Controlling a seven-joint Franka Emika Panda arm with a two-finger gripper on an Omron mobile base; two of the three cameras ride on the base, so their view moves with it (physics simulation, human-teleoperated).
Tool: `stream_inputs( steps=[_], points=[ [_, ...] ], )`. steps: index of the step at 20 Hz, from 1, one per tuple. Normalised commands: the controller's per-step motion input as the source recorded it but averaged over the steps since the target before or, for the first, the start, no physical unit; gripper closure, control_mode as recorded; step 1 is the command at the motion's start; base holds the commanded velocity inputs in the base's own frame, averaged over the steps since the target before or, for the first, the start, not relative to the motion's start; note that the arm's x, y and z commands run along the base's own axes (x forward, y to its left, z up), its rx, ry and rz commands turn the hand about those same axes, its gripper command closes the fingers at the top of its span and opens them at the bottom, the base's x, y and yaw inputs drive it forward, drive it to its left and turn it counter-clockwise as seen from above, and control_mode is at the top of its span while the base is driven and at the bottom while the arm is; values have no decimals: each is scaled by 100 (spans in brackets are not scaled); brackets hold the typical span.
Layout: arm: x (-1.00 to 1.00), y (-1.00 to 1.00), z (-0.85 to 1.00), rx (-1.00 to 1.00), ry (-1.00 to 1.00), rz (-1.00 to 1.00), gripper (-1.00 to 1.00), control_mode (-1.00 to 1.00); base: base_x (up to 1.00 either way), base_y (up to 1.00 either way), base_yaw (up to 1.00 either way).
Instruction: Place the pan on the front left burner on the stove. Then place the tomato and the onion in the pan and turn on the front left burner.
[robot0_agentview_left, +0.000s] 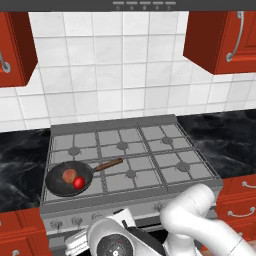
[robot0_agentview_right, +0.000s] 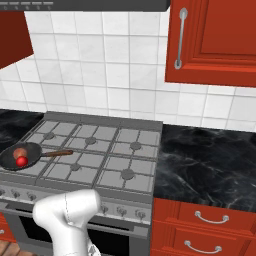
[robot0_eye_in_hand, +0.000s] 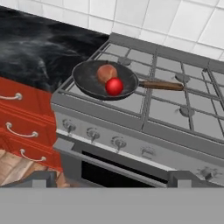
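pan (robot0_agentview_left: 69, 179) on stove's (robot0_agentview_left: 165, 120) front left corner, tomato (robot0_agentview_left: 78, 183) touching onion (robot0_agentview_left: 69, 174) inside, my gripper (robot0_eye_in_hand: 109, 181) released below the front edge, hand view alone shows knobs (robot0_eye_in_hand: 118, 142) close

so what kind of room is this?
A rendered home kitchen, by the look of it: six-burner stove with a pan on it, red cabinets, tiled wall.

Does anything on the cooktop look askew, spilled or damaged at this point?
Nothing stands out. The round black frying pan with a wooden handle sits level on the grey gas cooktop's front left grate, with the bright red tomato and the duller orange-brown onion both inside it, touching. Nothing looks spilled.
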Motion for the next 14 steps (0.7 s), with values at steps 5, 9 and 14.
stream_inputs(
  steps=[5,9,14],
  points=[
    [-1,7,-3,0,-2,0,-100,-100,0,0,0],
    [0,9,-20,0,-7,0,-100,-100,0,0,0],
    [0,8,-32,0,-12,0,-100,-100,0,0,0]
  ],
)
